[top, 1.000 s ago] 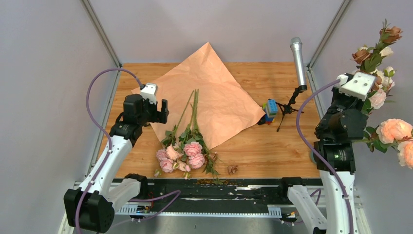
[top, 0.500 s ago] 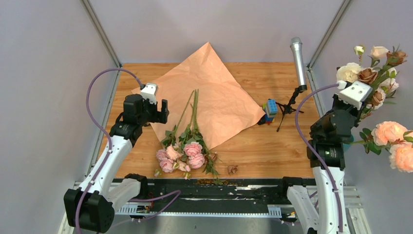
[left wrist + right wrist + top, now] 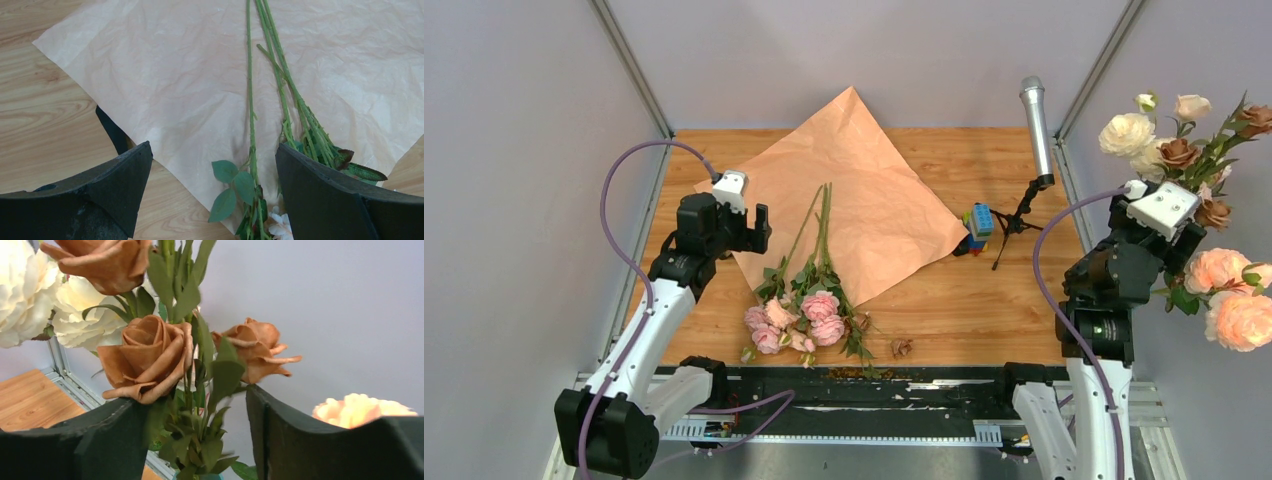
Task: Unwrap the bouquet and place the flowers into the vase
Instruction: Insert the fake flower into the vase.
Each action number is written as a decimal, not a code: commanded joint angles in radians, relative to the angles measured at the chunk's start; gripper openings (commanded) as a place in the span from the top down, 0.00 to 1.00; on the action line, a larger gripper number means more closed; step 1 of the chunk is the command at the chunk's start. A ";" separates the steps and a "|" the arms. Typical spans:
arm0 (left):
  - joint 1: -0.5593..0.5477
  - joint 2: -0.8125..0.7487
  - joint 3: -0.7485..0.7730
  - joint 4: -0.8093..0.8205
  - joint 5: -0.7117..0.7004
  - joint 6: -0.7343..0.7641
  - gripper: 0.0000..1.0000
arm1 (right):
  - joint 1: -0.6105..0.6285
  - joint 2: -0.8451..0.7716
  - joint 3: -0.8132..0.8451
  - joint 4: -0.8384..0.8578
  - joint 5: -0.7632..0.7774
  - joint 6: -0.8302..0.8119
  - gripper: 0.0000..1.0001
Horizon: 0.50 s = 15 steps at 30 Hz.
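The tan paper (image 3: 864, 180) lies spread flat on the table. Several pink flowers (image 3: 799, 318) lie on its near edge, heads toward me and long green stems (image 3: 250, 100) running up the sheet. My left gripper (image 3: 755, 226) hovers open over the paper's left edge (image 3: 165, 75); its jaws (image 3: 212, 147) are wide apart and empty. At the far right, cream and brown roses (image 3: 1174, 140) stand up. My right gripper (image 3: 195, 400) is open around their leafy stems, with a gap on the right side. A sliver of the teal vase (image 3: 197, 477) shows below the leaves.
A silver microphone (image 3: 1036, 130) on a black stand and a blue toy block (image 3: 979, 222) sit at the back right. Large peach roses (image 3: 1229, 300) hang by the right arm. A dried brown bloom (image 3: 901, 347) lies near the front edge. A black strip (image 3: 112, 130) pokes from under the paper.
The right gripper's jaws have parted from the stems. The right wrist shifted right and lower, and the cream and brown roses spread apart. The left arm has not moved.
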 commanded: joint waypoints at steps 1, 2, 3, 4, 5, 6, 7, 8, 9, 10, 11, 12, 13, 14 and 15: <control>0.004 -0.024 0.012 0.024 0.014 0.006 0.00 | -0.006 -0.036 -0.002 0.023 -0.057 0.022 0.29; 0.005 -0.025 0.012 0.024 0.014 0.006 0.00 | -0.006 -0.043 -0.003 0.020 -0.075 0.027 0.26; 0.005 -0.025 0.011 0.025 0.016 0.004 0.00 | -0.006 -0.050 -0.003 0.018 -0.091 0.034 0.23; 0.005 -0.026 0.011 0.023 0.016 0.004 0.00 | -0.006 -0.057 -0.003 0.015 -0.103 0.037 0.21; 0.004 -0.027 0.011 0.022 0.017 0.004 0.00 | -0.006 -0.061 -0.001 0.011 -0.119 0.039 0.19; 0.005 -0.028 0.011 0.022 0.017 0.004 0.00 | -0.006 -0.067 0.000 0.006 -0.136 0.042 0.17; 0.005 -0.030 0.011 0.022 0.017 0.004 0.00 | -0.006 -0.073 0.001 0.002 -0.154 0.042 0.16; 0.005 -0.031 0.011 0.022 0.017 0.004 0.00 | -0.006 -0.076 0.002 -0.005 -0.169 0.046 0.15; 0.005 -0.033 0.011 0.022 0.017 0.003 0.00 | -0.006 -0.081 0.007 -0.012 -0.187 0.048 0.13; 0.005 -0.034 0.011 0.022 0.017 0.003 0.00 | -0.006 -0.084 0.010 -0.016 -0.207 0.048 0.12; 0.004 -0.035 0.011 0.022 0.016 0.003 0.00 | -0.006 -0.087 0.013 -0.016 -0.219 0.050 0.11; 0.005 -0.037 0.011 0.022 0.017 0.003 0.00 | -0.006 -0.091 0.016 -0.015 -0.235 0.052 0.10; 0.005 -0.037 0.012 0.022 0.017 0.003 0.00 | -0.006 -0.095 0.021 -0.045 -0.246 0.053 0.10; 0.005 -0.039 0.013 0.022 0.017 0.001 0.00 | -0.006 -0.098 0.027 -0.055 -0.255 0.056 0.09; 0.005 -0.040 0.013 0.021 0.017 0.001 0.00 | -0.005 -0.102 0.035 -0.067 -0.262 0.059 0.09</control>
